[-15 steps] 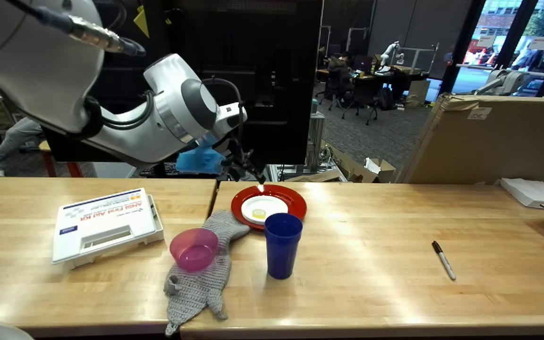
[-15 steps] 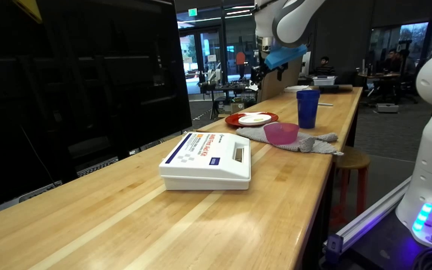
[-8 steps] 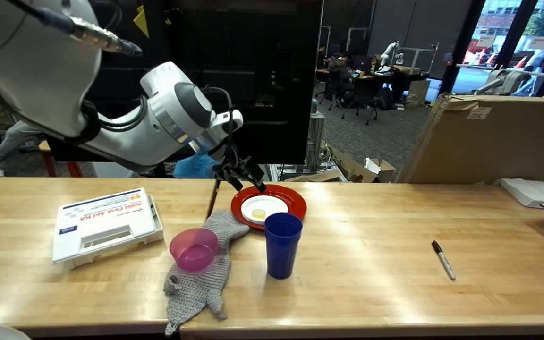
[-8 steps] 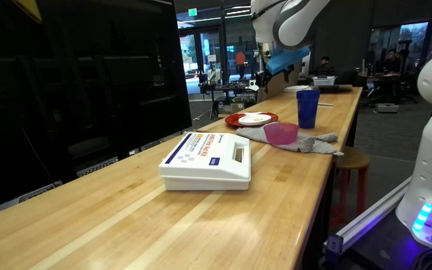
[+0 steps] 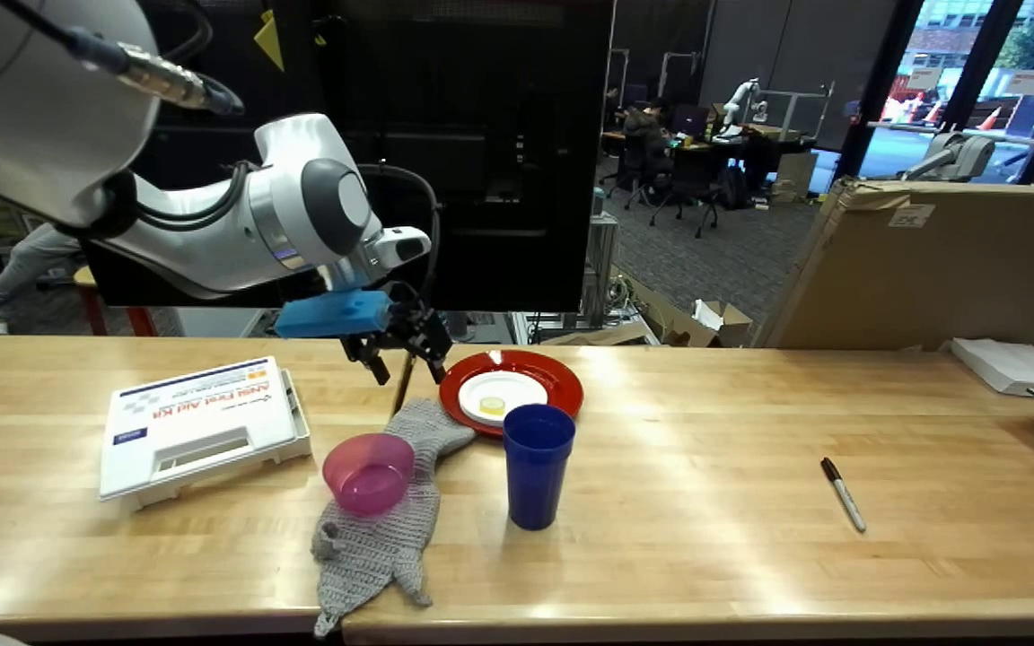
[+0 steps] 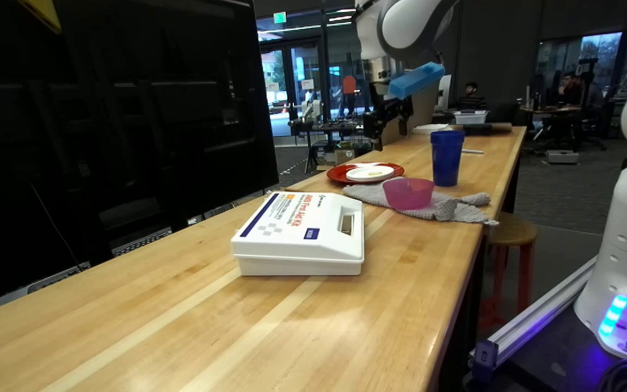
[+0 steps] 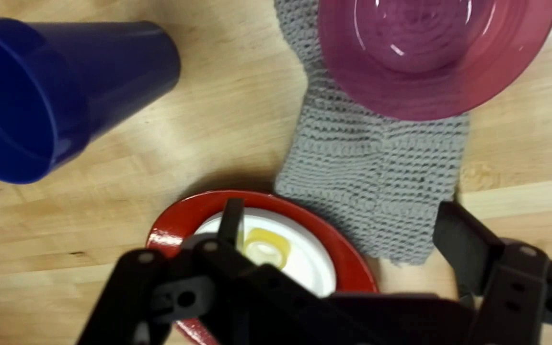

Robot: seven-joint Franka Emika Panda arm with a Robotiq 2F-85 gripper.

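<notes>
My gripper [image 5: 409, 372] hangs above the table by the left edge of a red plate [image 5: 562, 381], jaws wide apart and nothing between them. In the wrist view one finger [image 7: 232, 223] overlaps the red plate and the smaller white plate [image 7: 312, 268] on it. A small yellow item [image 7: 276, 239] lies on the white plate. The opposite finger [image 7: 463, 244] shows beside the end of a grey knitted cloth [image 7: 372, 172]. A translucent pink bowl [image 7: 448, 86] rests on that cloth. A dark blue cup [image 7: 118, 67] stands upright near the plate, as both exterior views show.
A white first aid kit [image 5: 194, 413] lies left of the cloth. Off to the right are a black-and-grey marker [image 5: 845, 495], a large cardboard box [image 5: 930, 269] and a white paper stack [image 5: 1020, 366]. A big dark panel [image 6: 106, 136] stands behind the table.
The gripper has moved away from over the red plate toward the first aid kit's side, dropped slightly and turned to point more straight down. Its jaws stay open; the objects on the table have not moved.
</notes>
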